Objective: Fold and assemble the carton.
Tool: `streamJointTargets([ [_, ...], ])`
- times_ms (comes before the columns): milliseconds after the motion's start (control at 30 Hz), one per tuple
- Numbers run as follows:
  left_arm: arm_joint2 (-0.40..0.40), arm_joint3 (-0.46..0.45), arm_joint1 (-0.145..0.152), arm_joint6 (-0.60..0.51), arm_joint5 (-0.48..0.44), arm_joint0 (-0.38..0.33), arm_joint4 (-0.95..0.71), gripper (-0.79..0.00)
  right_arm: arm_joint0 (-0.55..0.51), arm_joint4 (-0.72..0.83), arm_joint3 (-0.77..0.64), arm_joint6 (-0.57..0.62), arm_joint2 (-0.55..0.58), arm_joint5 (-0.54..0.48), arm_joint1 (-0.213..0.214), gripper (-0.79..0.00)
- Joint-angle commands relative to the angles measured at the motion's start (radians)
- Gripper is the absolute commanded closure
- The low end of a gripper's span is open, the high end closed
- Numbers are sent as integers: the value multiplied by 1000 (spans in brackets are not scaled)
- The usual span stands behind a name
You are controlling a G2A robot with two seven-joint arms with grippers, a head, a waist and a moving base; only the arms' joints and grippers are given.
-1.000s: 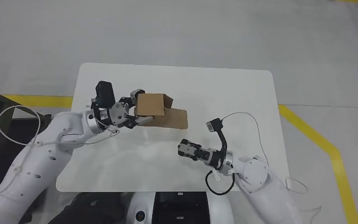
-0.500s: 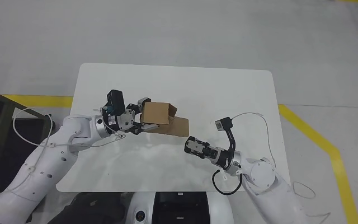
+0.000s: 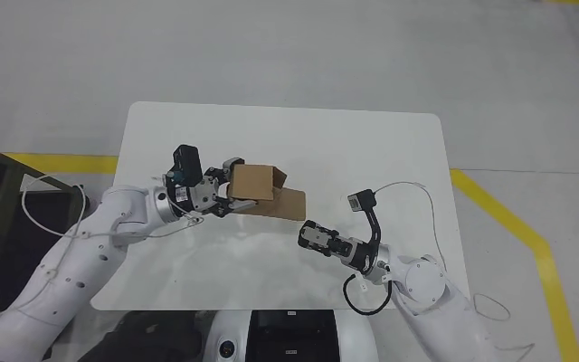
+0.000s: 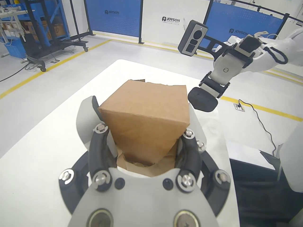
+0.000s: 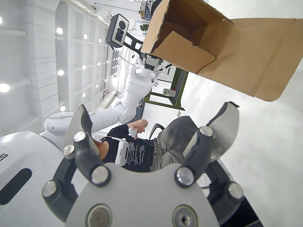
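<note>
While the last half second brings no visible movement, the second before it shows a short repositioning of both arms. The left gripper (image 4: pixel 144 124) carries the carton (image 3: pixel 256 184) a little toward the robot's side of the bench (image 3: pixel 362 145) and toward its middle, with a slight turn. The right gripper (image 3: pixel 308 237) shifts a little to the robot's right. Both arms then hold position.

Current state:
- The left fingers (image 4: pixel 84 119) are closed on the carton body, one on each side, near its closed end.
- The carton sits over the bench, left of centre. Its underside does not touch the surface.
- The open end faces the right gripper. The long flap (image 5: pixel 255 55) extends outward, unfolded, and a side flap (image 5: pixel 184 53) is partly turned inward.
- The right gripper's fingers (image 5: pixel 82 119) are spread wide and hold nothing. It is near the long flap but apart from it.

Assessment: the repositioning appears to present the open end to the free arm. The flaps remain unclosed, so folding is only partly complete. The next move probably calls for the right gripper to press the long flap over the opening while the left grip steadies the body.
</note>
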Motion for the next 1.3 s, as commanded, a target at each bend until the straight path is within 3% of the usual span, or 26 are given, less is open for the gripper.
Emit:
streamJointTargets([
  [0,-6,17,-3,11,-47,-10,-31,0,0,0,0,0,0,0,0,-785],
  [167,-20,89,-10,25,-164,-56,-54,0,0,0,0,0,0,0,0,-785],
  [300,-8,113,-16,69,-164,-87,19,0,0,0,0,0,0,0,0,-785],
  [500,77,144,-17,239,-164,-126,3,0,-2,-4,6,-10,-6,11,-1,-785],
  [833,215,194,6,403,-164,-226,28,0,31,-58,71,-127,-22,52,-9,-785],
  [1267,330,196,52,550,-164,-292,47,0,68,-78,146,-156,-13,101,-9,-785],
])
